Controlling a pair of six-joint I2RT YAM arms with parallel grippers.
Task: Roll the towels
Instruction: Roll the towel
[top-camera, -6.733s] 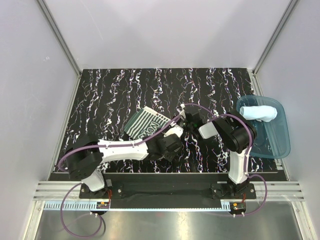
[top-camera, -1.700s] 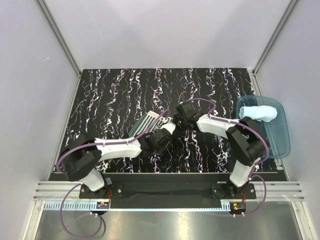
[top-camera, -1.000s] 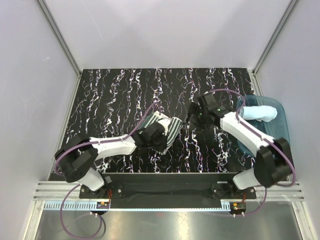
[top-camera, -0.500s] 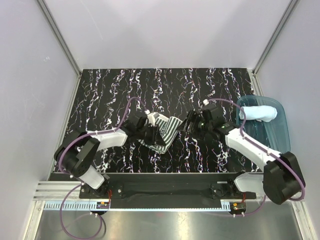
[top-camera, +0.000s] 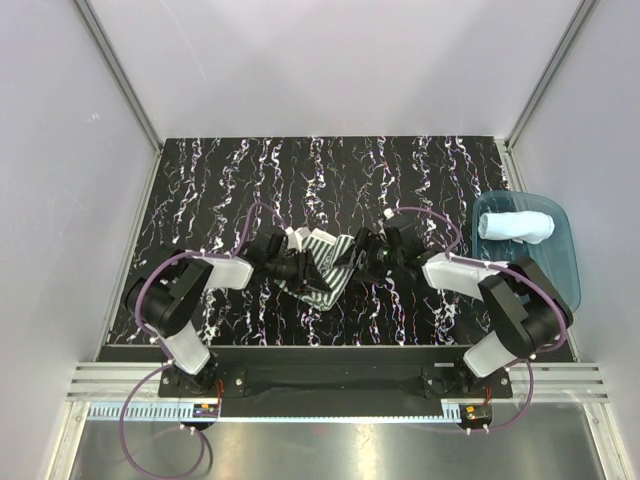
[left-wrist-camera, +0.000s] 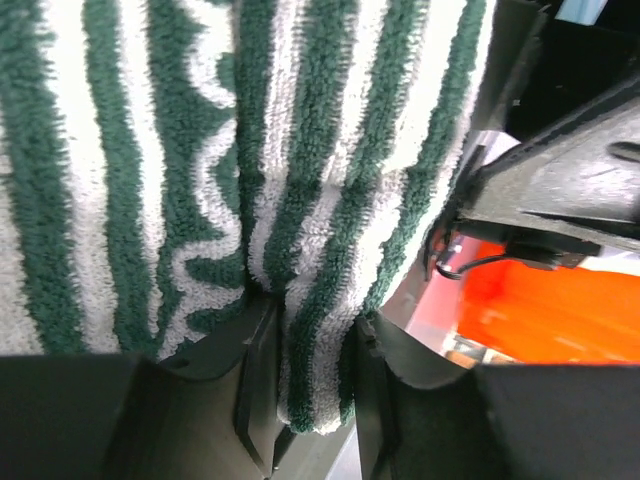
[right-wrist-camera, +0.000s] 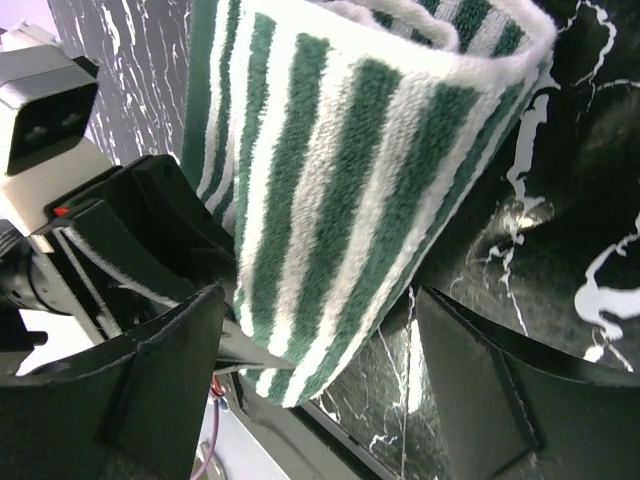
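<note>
**Desk:** Where is the striped towel being shown?

**Photographer:** Partly rolled near the middle of the table, between the two arms. A fold of it is being pinched by the left gripper, clamped tight on the cloth.

**Desk:** And the right gripper?

**Photographer:** Its fingers are being held wide apart, either side of the roll. The pale blue towel is being pictured rolled in the tray, far right.

Robot lab cell, white panel walls, aluminium rails, black marbled tabletop
</note>
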